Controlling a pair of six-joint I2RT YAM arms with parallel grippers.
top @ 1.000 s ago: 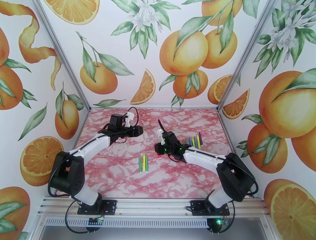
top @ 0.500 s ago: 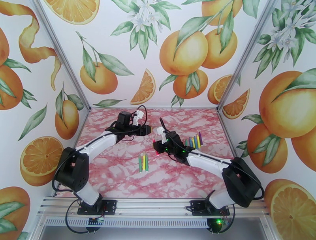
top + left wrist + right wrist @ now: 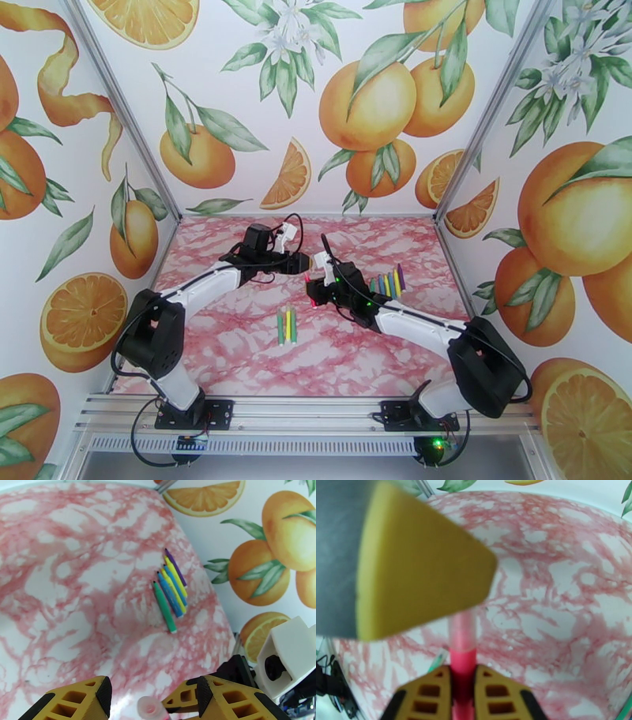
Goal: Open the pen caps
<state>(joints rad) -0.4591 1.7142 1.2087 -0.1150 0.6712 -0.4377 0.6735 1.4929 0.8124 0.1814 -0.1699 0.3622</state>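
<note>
Top view: we judge the step as a two-arm pull on one of the pen caps. The right gripper (image 3: 314, 294) is closed on a red pen (image 3: 306, 279) held above the table (image 3: 237, 347) near its middle, w/ the left gripper (image 3: 303, 263) just beside the pen's far end; the L jaw gap can't be read from here. Other pens lie flat: a row of pens (image 3: 387, 283) to the right and three pens (image 3: 286, 325) nearer the bases, too small to say which have caps on. Left wrist view: the L fingers (image 3: 79, 701) stand wide apart, holding nothing, and the red pen's pale pink cap (image 3: 150, 709) pokes up between them at the bottom edge, touched by neither pad as far as we see. The row of pens (image 3: 170, 588) lies beyond, side by side; dark tips show at their far ends, so maybe uncapped, not sure. Right wrist view: R jaws are clamped tight on the red pen (image 3: 462, 663), the cap (image 3: 462, 632) sticking out in front; a big blurred L finger (image 3: 414, 567) hangs beside the cap & hides part of the table. Pen's rear end is cut off. Next move, in our judgement: L closes on the cap only, then pulls straight along the pen's axis while R holds firm.
</note>
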